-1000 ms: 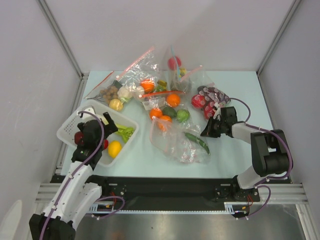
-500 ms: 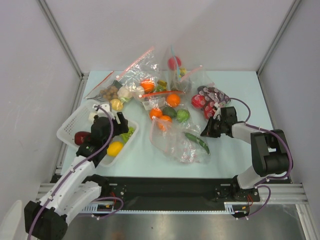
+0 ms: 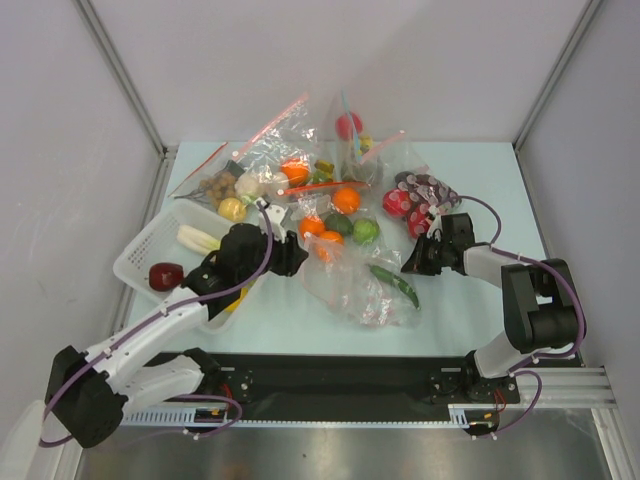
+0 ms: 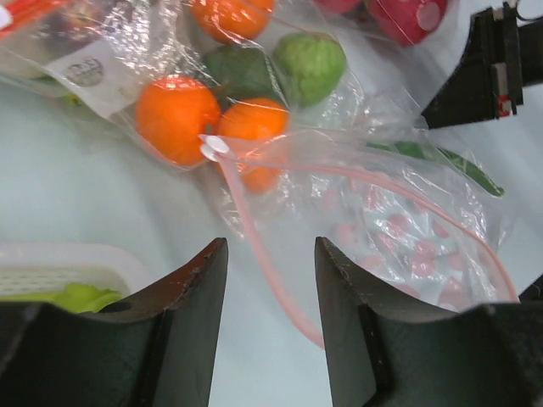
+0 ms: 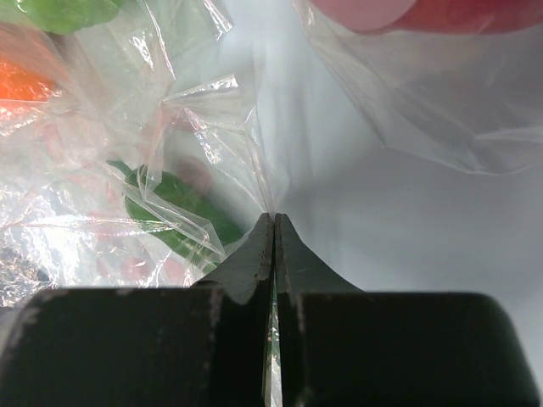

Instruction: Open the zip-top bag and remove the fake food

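While the right jaws pinched shut on the zip-top bag point(image 3: 350, 285) at its 3 o'clock edge, the left jaws stood part open and empty at its 9 o'clock mouth, the pink zip strip point(image 4: 242, 220) running between them toward 11 o'clock.

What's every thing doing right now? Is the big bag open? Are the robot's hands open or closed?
zip-top bag: lying flat, mouth open.
left gripper: open, empty, facing the bag's mouth.
right gripper: shut, pinching the zip-top bag's film.
long green piece: inside the zip-top bag.
basket: upright, holding the leek and apple.
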`<move>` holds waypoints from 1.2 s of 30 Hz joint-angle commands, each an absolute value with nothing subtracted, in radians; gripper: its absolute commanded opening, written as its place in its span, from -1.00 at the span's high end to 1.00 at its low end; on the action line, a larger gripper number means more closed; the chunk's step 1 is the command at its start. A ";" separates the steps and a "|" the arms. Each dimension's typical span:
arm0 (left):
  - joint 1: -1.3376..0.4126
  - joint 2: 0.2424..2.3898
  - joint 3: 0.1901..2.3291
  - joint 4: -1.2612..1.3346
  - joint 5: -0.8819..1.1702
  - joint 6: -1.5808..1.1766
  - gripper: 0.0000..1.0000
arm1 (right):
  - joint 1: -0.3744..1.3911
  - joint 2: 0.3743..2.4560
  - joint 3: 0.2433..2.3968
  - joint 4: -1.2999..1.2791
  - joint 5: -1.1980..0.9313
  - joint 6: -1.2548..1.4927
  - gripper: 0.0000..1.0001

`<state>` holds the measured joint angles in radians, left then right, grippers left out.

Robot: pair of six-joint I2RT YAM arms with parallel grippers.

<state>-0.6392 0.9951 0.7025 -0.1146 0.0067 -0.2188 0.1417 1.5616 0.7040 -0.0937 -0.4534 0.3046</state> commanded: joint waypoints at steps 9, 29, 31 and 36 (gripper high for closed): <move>-0.693 1.153 0.738 -0.018 0.291 -0.189 0.01 | 0.137 1.560 0.735 -0.087 -0.465 0.311 1.00; -0.841 1.644 0.732 0.494 0.357 -0.311 -0.34 | 0.190 1.528 0.689 -0.086 -0.474 0.342 1.00; -0.841 1.663 0.732 0.537 0.348 -0.325 -0.39 | 0.202 1.531 0.684 -0.084 -0.476 0.344 1.00; -0.850 1.693 0.732 0.610 0.342 -0.321 -0.54 | 0.224 1.545 0.684 -0.072 -0.485 0.353 1.00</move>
<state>-0.8368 1.6825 0.7040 0.4702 0.3431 -0.3130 0.2100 1.5566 0.6884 -0.0944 -0.4614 0.3405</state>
